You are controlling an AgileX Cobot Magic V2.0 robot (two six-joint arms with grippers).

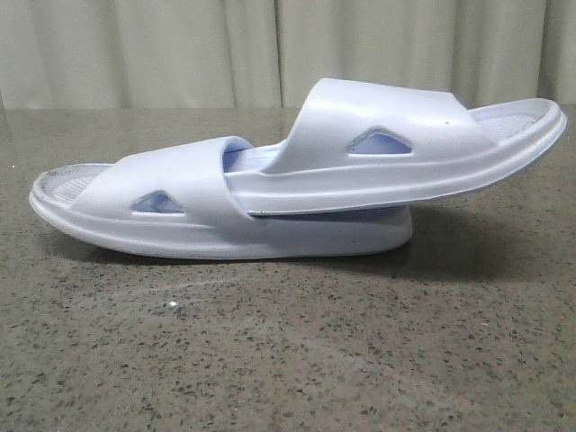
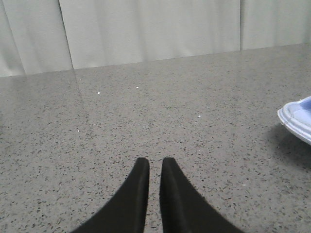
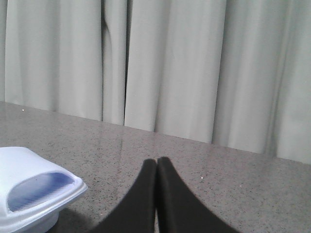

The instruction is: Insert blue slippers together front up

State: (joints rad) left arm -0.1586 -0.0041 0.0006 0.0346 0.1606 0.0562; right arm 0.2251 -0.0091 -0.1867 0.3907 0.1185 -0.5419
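Two very pale blue-white foam slide slippers sit together on the speckled grey stone table (image 1: 288, 360). The lower slipper (image 1: 171, 211) lies flat on the table, and its open end points to the left. The upper slipper (image 1: 405, 144) has one end pushed in under the wide strap of the lower one, so the two are locked together like puzzle pieces. Its other end sticks out to the right and tilts up a little, off the table, because it is resting on the lower slipper's footbed. Both slippers are right way up, with their straps on top and their little triangle holes facing the camera. To me the job looks done, or very nearly done, since the pair holds together by itself with nothing gripping it. Behind the table hangs a pale folded curtain (image 1: 225, 54). The left gripper (image 2: 155, 162) is off to the left of the pair, and only the rounded edge of one slipper shows in its camera. Its two black fingers (image 2: 136, 194) are nearly together, with just a thin gap between them, and they hold nothing. The right gripper (image 3: 156, 162) is near the right end of the pair. Its black fingers (image 3: 172, 199) are pressed together at the tips and are empty too.
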